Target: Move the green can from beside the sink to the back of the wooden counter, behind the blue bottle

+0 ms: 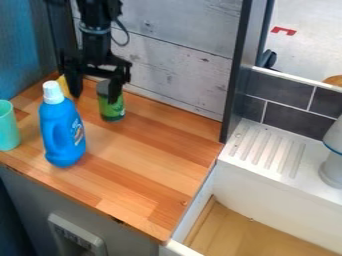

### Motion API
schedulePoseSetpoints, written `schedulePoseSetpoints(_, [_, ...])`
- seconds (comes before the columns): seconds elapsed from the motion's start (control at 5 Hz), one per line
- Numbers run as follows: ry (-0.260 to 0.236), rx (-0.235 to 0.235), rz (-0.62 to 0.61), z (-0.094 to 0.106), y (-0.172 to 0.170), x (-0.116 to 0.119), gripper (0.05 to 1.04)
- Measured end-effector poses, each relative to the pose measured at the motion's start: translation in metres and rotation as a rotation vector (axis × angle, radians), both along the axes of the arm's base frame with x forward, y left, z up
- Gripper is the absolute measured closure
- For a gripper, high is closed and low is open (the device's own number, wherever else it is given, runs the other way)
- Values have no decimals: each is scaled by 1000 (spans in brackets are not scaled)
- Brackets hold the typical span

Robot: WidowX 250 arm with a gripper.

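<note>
A: gripper (95, 98) state?
B: fingers spread wide, nothing held; it hangs over the back of the wooden counter (147, 170), near the plank wall (174, 65).
A: where's the green container (111, 110)?
B: upright on the counter, toward the wall; the finger on the view's right overlaps its dark top; can't tell if they touch.
A: main risk?
B: looks like lateral offset; the container sits toward that one finger, not centred in the gap; if the gripper drops as is, a fingertip could land on the top and tip it; closing off-centre could shove it sideways instead of gripping.
A: neighbours?
B: blue bottle (61, 135) stands upright in front, white cap up; tall, so a sweep toward the camera could clip the cap and topple it; a yellow item (63, 84) is partly hidden behind it, near the other finger; snag risk there, clearance unclear.
A: anything else?
B: teal cup (8, 127) near the counter's front edge; if the bottle falls that way, the cup could go over.
</note>
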State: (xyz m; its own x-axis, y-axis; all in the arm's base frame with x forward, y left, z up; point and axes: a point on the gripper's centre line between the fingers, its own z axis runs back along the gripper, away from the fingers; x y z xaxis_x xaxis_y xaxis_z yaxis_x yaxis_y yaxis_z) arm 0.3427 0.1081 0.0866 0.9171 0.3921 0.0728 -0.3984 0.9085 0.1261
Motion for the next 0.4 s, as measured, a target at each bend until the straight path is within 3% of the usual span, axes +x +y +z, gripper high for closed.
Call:
schedulePoseSetpoints(0.2, [-48,-28,-153,27,4,-29,75])
schedulePoseSetpoints(0.4, [-36,0,-265,52,5,-47,75])
